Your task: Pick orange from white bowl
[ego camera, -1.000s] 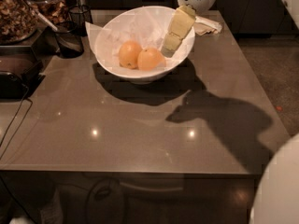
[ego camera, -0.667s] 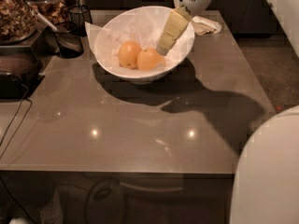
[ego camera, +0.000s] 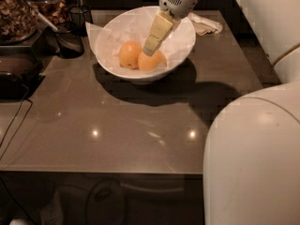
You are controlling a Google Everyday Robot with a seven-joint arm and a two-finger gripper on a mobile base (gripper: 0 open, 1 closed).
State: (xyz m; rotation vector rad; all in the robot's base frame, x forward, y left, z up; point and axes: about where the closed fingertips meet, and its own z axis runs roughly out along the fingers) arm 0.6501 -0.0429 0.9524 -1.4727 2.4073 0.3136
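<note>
The white bowl (ego camera: pixel 140 76), wide and lined with crumpled white paper, stands at the back middle of the grey-brown table. Two round orange fruits lie side by side in it. The orange (ego camera: pixel 155 62) is the larger, paler one on the right; the smaller, deeper-orange fruit (ego camera: pixel 129 54) is to its left. My gripper (ego camera: pixel 151 47) reaches down into the bowl from the upper right, its cream tip at the top left of the orange, covering part of it. I cannot tell whether it touches the fruit.
Dark wire baskets (ego camera: pixel 70 32) and a jar of nuts (ego camera: pixel 14 13) stand at the back left, with a black appliance (ego camera: pixel 14 76) and cable. A folded napkin (ego camera: pixel 205 25) lies right of the bowl. My white body (ego camera: pixel 253 158) fills the lower right.
My gripper has moved left and down inside the bowl, from the right wall to just over the orange. My white body fills more of the right side.
</note>
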